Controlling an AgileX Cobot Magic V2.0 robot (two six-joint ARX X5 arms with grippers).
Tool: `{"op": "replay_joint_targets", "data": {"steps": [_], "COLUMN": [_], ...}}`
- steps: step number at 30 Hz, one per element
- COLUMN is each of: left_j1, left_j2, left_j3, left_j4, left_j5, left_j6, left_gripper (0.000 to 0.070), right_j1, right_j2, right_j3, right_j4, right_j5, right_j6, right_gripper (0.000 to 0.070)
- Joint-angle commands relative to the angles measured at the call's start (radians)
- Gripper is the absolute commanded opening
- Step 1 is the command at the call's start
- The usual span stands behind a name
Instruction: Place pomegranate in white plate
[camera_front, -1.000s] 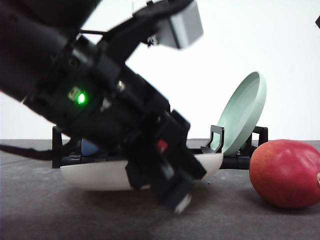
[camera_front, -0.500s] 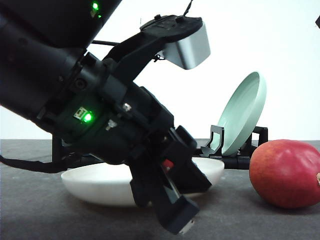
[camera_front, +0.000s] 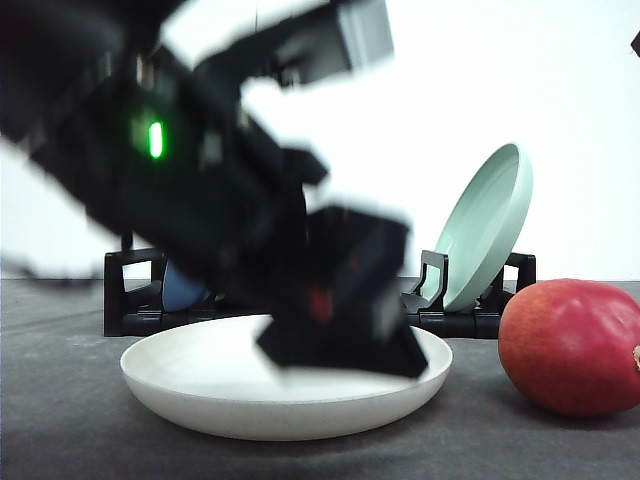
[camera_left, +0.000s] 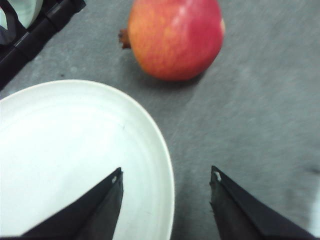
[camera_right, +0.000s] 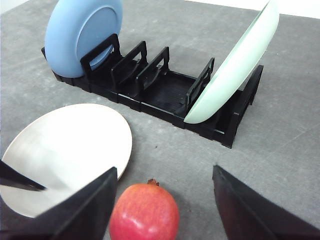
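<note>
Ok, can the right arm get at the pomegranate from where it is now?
Probably yes. In the right wrist view the pomegranate lies on bare table between the open fingers of the right claw, with nothing between them. The white plate sits close beside the fruit, so the finger on that side has little room.

Glossy pomegranate (camera_left: 175, 37); matt white plate (camera_right: 65, 150); rough grey tabletop (camera_left: 260, 100).

Both hands (camera_left: 166, 180) (camera_right: 164, 175) wide open, empty
</note>
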Motion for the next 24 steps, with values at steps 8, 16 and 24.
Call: {"op": "replay_joint_targets", "data": {"steps": [8, 16, 24], "left_j1": [0.127, 0.415, 0.736], "left_j2": [-0.214, -0.381, -0.441], "left_j3": [0.197, 0.209, 0.209], "left_j4": [-0.475, -0.493, -0.597], "left_j5": [0.192, 0.336, 0.381], "left_j6": [-0.127, -0.22, -0.166], "left_gripper": [0.0325, 0.0325, 0.0324], "right_j1": [0.004, 0.004, 0.004], "right_j2": [0.002, 0.002, 0.002], "right_j3": [0.016, 0.016, 0.016], "right_j4": [0.011, 0.011, 0.011], "right_j5": [0.003, 0.003, 0.002], "right_j6": [0.011, 0.01, 0.011], "right_gripper": [0.038, 0.038, 0.038]}}
